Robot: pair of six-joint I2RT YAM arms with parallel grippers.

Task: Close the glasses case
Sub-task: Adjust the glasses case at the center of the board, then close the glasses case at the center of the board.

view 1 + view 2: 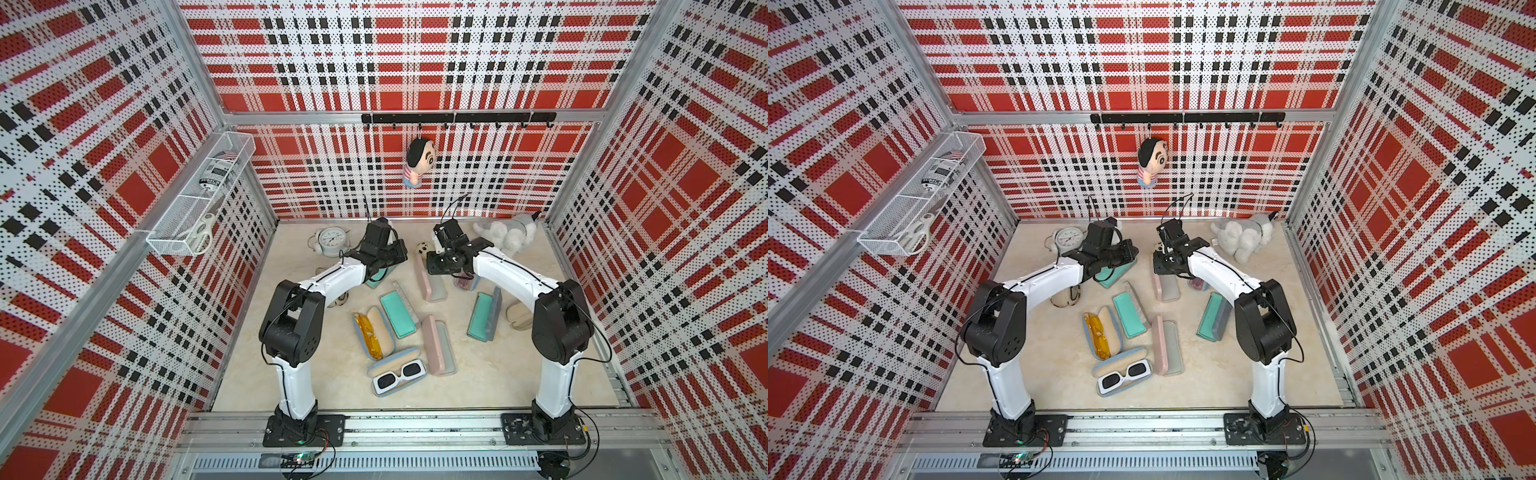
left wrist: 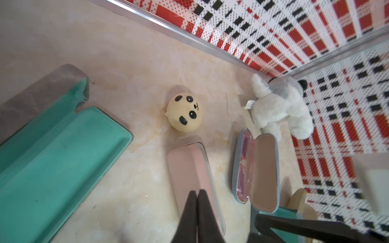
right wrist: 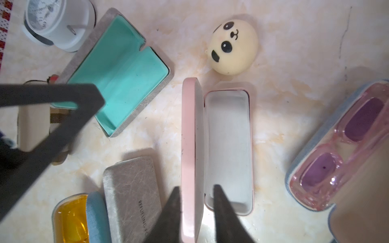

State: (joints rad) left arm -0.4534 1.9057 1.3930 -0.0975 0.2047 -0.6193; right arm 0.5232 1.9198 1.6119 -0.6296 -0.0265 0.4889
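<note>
Pink hard-shell glasses case (image 3: 228, 136) lies open beside a yellow panda squishy (image 3: 233, 44), lid (image 3: 190, 136) straddled by the right gripper (image 3: 197, 210), grip uncertain, left gripper (image 2: 197, 195) pressed together; an off-centre push could skid it.

Pink glasses case (image 3: 192, 147): smooth hard shell, satin sheen, matt pale lining. Teal-lined case (image 3: 117, 80): smooth grey scratched-looking outside, velvety inside. Panda ball (image 3: 233, 45): smooth, matt, foam look. Surface (image 3: 294, 69): glossy, marble pattern. Toy dog (image 2: 280, 109): fluffy plush. Walls (image 1: 415, 62): perforated panels, metal rails.
</note>
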